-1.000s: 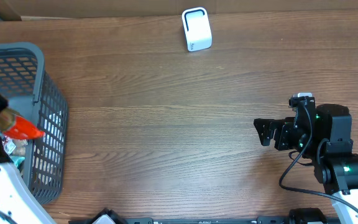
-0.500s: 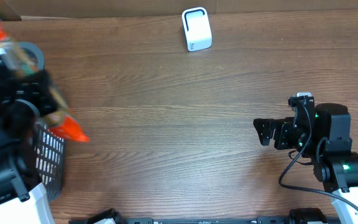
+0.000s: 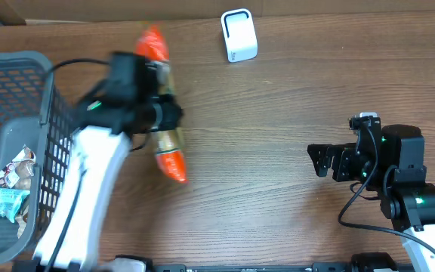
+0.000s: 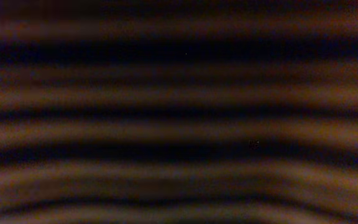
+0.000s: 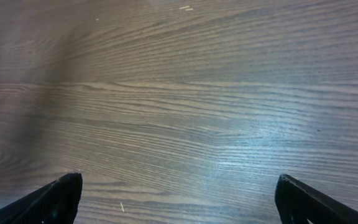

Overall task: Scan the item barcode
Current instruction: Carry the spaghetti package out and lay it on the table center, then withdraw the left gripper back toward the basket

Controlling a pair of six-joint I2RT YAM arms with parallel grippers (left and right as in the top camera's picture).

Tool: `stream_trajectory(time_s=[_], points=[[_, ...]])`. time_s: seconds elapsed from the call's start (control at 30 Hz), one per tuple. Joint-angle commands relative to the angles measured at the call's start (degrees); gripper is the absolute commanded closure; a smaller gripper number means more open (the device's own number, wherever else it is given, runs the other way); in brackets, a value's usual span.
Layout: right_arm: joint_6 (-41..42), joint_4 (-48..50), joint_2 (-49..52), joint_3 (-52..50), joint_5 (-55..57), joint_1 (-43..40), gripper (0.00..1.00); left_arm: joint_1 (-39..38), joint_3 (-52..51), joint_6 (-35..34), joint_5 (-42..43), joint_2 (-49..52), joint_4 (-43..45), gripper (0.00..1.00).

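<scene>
I see left pincer [image 3: 163, 115] clamped on orange-tipped packet [image 3: 171, 160] over the table [image 3: 263, 106] — scanner [image 3: 239, 35] beyond it; right pincer [image 3: 320, 160] wide open, empty.

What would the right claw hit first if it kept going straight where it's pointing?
Bare table lies ahead of the right claw; beyond that, probably the orange-ended packet held in the left claw, height unclear.

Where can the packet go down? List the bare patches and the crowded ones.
Free: the wide stretch of table between the packet in the left hand and the open right hand, in front of the scanner; also the far corner right of the scanner. Crowded: the left side, with the basket and left arm close together.
</scene>
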Motion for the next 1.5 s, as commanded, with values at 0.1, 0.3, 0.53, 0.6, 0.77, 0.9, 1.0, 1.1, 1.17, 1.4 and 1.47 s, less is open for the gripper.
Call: stream_trajectory(time_s=[0.1,0.3,0.53,0.6,0.77,0.9,1.0,1.1,1.17,1.4,1.47], points=[[0.22,-0.02,0.07,1.57,-0.48,0.11,0.00,-6.67,0.63,-9.62,-0.94,11.37,5.53,0.96],[0.20,-0.07,0.07,1.57,-0.48,0.11,0.00,-12.83,0.63,-17.68,7.39,20.46,14.71,0.96],[0.22,-0.04,0.07,1.57,-0.48,0.11,0.00,-19.98,0.63,-17.94,12.37,25.20,22.75,0.95],[0.20,-0.04,0.07,1.57,-0.48,0.11,0.00,-21.31,0.63,-17.92,11.74,25.35,23.32,0.79],[0.22,-0.07,0.07,1.57,-0.48,0.11,0.00,-22.01,0.68,-17.92,11.93,25.33,23.82,0.52],[0.22,-0.07,0.07,1.57,-0.50,0.11,0.00,-21.66,1.18,-17.84,11.93,25.18,23.82,0.42],[0.22,-0.07,0.07,1.57,-0.50,0.11,0.00,-21.33,2.45,-16.98,11.98,24.61,23.76,0.38],[0.22,-0.17,0.07,1.57,-0.50,0.11,0.00,-20.76,5.42,-14.49,11.80,23.87,22.53,0.36],[0.22,-0.26,0.07,1.57,-0.50,0.11,0.00,-19.98,8.59,-12.76,11.17,23.19,19.82,0.35],[0.22,-0.55,0.07,1.57,-0.50,0.11,0.00,-13.31,26.73,-5.60,5.38,18.88,0.72,0.38],[0.22,-0.50,0.07,1.57,-0.50,0.11,0.00,-9.81,32.28,-3.32,4.35,16.81,-4.66,0.37]])
